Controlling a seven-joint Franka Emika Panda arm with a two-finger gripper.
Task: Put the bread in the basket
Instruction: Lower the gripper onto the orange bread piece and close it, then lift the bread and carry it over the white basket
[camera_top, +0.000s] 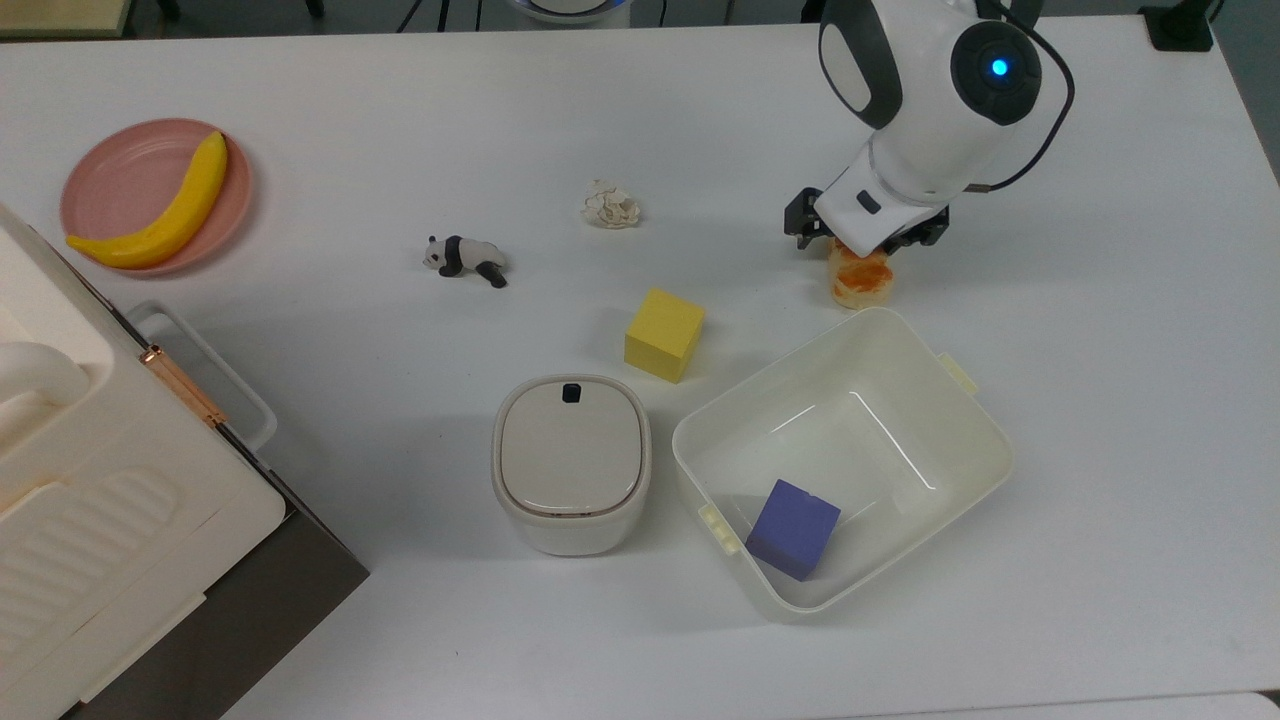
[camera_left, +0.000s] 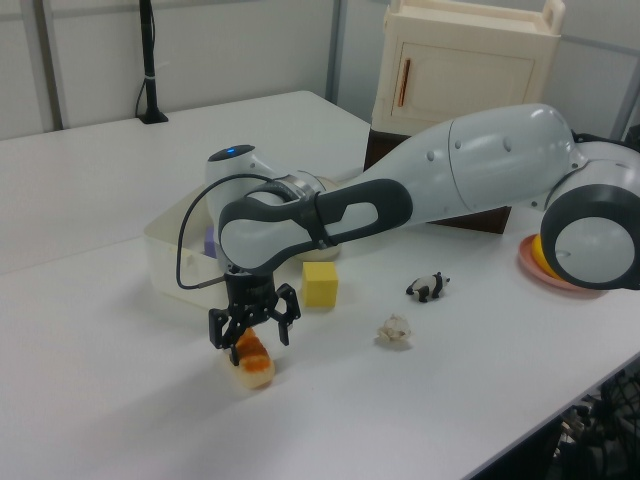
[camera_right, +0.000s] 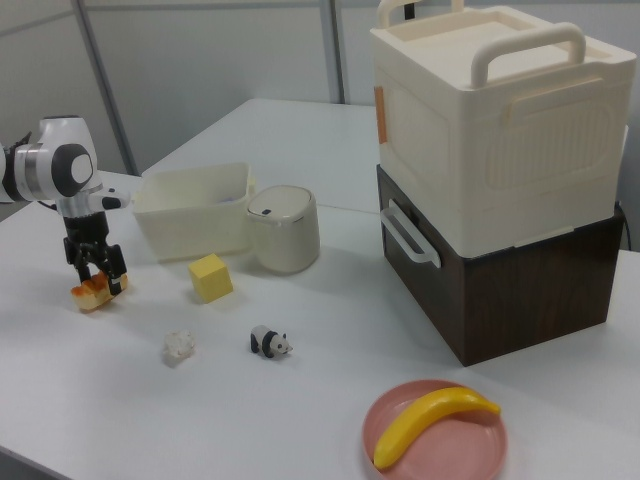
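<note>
We are at the grasp: the claw straddles the bread on the bench, fingers spread and not yet closed. Next we judge it must close, lift, and carry toward six o'clock in the top view, over the basket.

**White table in a pale, panelled room**

A broad white table carries everything; its surface is matt and evenly lit, with soft shadows and no glare. In the left view, light grey wall panels with vertical seams stand behind the table's far edge, and a black stand rises from the table's far edge. The right view shows similar pale panels divided by grey uprights behind the far edge. In the top view a strip of dark floor runs beyond the table's top edge, with a black base at the top right corner.
</note>
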